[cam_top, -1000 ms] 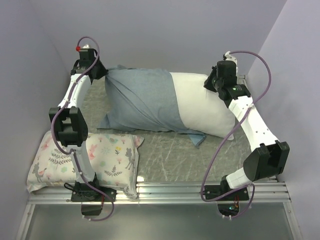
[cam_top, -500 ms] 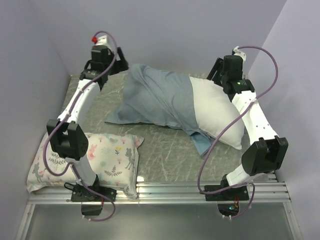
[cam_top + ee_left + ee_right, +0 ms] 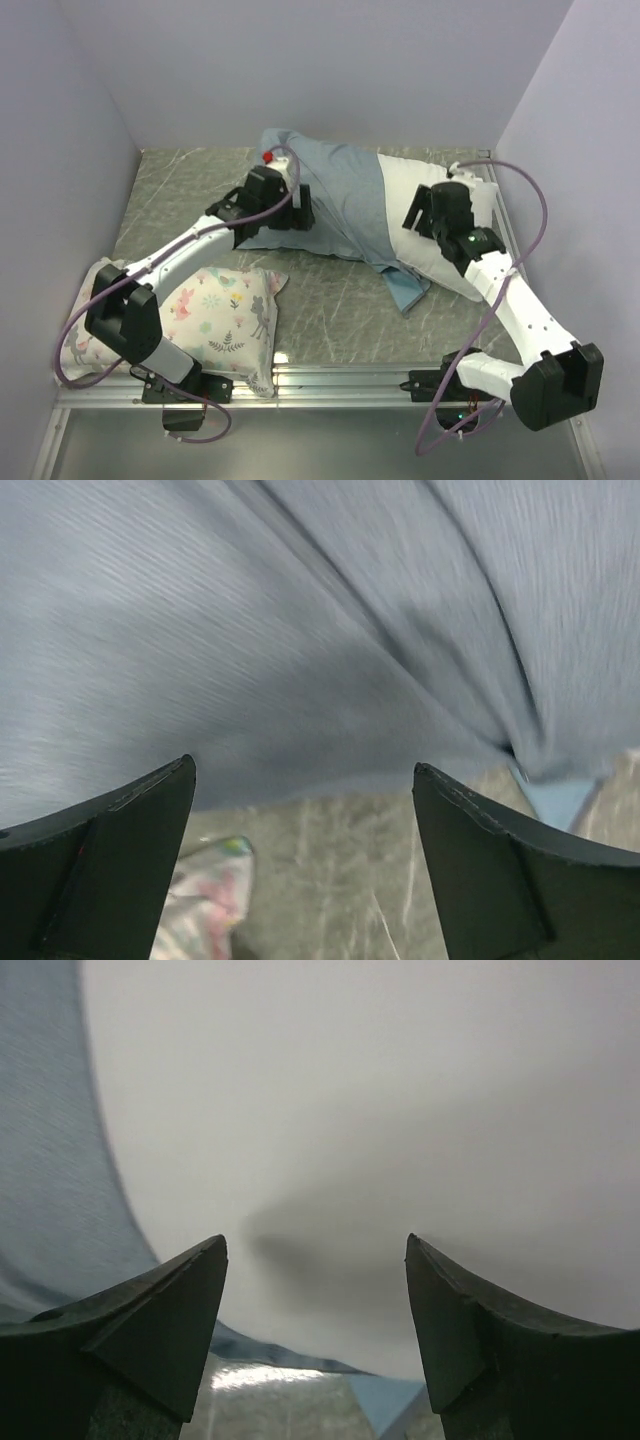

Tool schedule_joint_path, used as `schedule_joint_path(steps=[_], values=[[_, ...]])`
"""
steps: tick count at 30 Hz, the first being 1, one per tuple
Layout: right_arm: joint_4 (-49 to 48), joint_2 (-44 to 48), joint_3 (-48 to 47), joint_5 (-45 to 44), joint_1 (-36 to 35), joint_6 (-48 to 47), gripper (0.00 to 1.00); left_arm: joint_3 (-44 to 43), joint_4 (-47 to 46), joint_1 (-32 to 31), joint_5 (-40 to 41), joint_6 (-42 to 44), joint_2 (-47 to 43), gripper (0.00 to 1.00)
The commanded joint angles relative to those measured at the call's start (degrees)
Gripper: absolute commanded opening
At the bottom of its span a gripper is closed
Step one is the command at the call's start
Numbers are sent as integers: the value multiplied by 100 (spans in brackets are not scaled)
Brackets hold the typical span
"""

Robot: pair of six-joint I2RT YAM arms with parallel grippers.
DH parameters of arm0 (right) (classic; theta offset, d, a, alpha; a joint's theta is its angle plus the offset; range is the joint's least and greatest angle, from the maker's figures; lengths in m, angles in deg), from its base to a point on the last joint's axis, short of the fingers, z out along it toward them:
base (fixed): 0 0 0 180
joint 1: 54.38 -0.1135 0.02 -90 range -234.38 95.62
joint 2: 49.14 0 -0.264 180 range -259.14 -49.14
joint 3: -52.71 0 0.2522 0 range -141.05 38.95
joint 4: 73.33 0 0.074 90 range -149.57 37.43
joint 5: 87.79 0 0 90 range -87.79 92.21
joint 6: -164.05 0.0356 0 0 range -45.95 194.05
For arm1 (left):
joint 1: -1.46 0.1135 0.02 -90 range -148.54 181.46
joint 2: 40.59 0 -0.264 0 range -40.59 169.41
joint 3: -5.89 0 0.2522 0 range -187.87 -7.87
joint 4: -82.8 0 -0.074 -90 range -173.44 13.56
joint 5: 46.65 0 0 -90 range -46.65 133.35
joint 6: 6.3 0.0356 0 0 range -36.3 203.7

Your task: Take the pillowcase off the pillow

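Left tool (image 3: 302,767), jaws apart, at pillowcase (image 3: 340,190); printed pillow (image 3: 215,310) nearby.

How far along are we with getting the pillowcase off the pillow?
Partly done: the pillow shows bare white at the end by the right arm. In hand: nothing is gripped. The left tool is open over the pillowcase, and the right tool is open over the bare pillow. Left: the pillowcase covers the pillow's other end and needs pulling fully off.
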Motion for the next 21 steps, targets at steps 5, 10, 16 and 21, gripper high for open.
schedule_joint_path(steps=[5,10,16,21], values=[[-841,-267,1070,-187,-190,359,80,532,-1290,-527,-87,-552,413,98],[-833,-910,623,-205,-111,342,45,190,-1063,-519,1063,-685,941,76],[-377,-1069,-395,-143,-41,149,8,-320,-607,-150,1724,-509,1136,0],[2,-920,-1169,145,398,43,0,-382,-263,500,2084,-377,652,0]])
